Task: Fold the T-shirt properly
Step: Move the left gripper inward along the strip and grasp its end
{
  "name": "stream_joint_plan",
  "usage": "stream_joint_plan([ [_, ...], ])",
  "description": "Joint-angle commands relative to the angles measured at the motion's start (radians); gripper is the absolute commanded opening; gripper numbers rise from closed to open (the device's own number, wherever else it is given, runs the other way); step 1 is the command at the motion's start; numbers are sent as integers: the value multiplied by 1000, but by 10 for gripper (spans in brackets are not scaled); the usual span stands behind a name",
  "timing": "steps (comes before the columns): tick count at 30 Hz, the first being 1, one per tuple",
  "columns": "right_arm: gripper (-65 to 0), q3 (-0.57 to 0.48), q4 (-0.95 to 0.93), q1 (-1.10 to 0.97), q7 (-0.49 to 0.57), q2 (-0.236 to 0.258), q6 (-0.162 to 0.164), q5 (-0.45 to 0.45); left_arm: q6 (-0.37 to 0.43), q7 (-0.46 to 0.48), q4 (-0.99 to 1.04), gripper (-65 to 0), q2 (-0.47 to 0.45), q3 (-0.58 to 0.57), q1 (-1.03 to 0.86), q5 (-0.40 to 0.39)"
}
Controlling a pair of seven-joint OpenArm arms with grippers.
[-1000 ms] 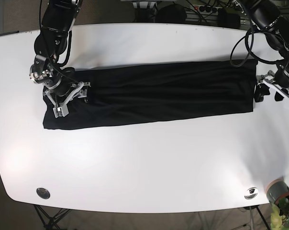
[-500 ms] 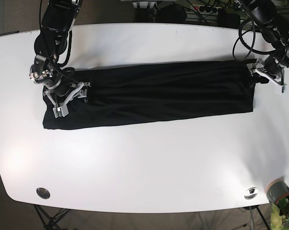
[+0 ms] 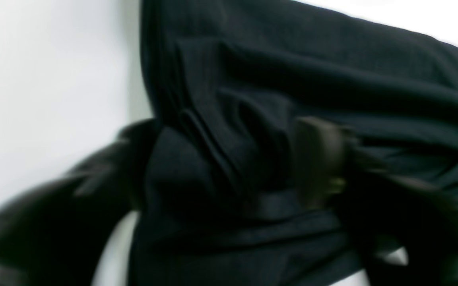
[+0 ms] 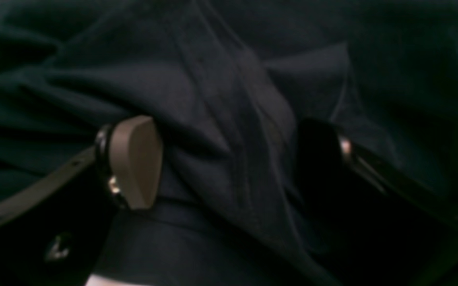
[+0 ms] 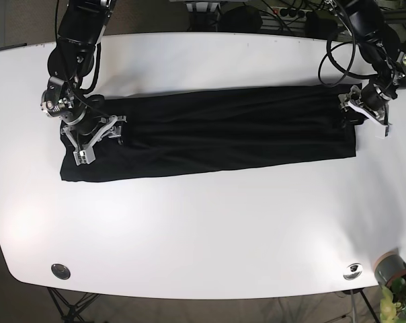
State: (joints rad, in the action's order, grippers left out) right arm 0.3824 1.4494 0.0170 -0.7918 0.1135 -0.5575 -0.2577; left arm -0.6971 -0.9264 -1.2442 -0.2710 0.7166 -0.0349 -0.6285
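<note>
The black T-shirt [image 5: 210, 134] lies as a long, narrow folded band across the middle of the white table [image 5: 210, 235], running nearly from one side to the other, with soft lengthwise creases.

At the end of the band on the base view's left, the right gripper [image 5: 95, 138] sits on the cloth. The right wrist view shows its jaws spread, a tan pad [image 4: 135, 161] on one side and a dark finger [image 4: 318, 159] on the other, with a raised ridge of fabric [image 4: 233, 151] between them.

At the opposite end, the left gripper [image 5: 361, 113] is over the shirt's short edge. In the blurred left wrist view its dark fingers [image 3: 320, 163] straddle bunched fabric [image 3: 229, 159]; whether they pinch it cannot be told.

Near the table's front edge sit two small round metal fittings [image 5: 60, 271].
</note>
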Motion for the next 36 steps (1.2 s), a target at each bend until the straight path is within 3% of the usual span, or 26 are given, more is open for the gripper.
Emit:
stream_joint_plan([
  [1, -141, 3, 6, 7, -16, 7, 0, -27, -1, -7, 37, -503, -11, -18, 30, 0],
  [3, -141, 3, 6, 7, -16, 7, 0, -36, -1, -9, 59, -604, -12, -28, 36, 0],
  [4, -141, 3, 6, 7, -16, 7, 0, -39, -1, -9, 60, -617, -14, -30, 34, 0],
  [7, -141, 3, 6, 7, -16, 7, 0, -42, -1, -9, 28, -601, -14, -25, 34, 0],
  [21, -141, 2, 6, -2, -16, 7, 0, -44, -1, -49, -487, -603, 23, -84, -67, -4],
  [25, -141, 3, 4, -2, -16, 7, 0, -39, -1, -107, -579, -603, 95, -105, -66, -1],
  [32, -141, 0, 4, -2, -16, 7, 0, -44, -1, -119, -599, -600, 175, -268, -29, 0],
  [36, -141, -1, 4, -2, -16, 7, 1, -44, 81, -119, -599, -599, 244, -329, -16, 0],
])
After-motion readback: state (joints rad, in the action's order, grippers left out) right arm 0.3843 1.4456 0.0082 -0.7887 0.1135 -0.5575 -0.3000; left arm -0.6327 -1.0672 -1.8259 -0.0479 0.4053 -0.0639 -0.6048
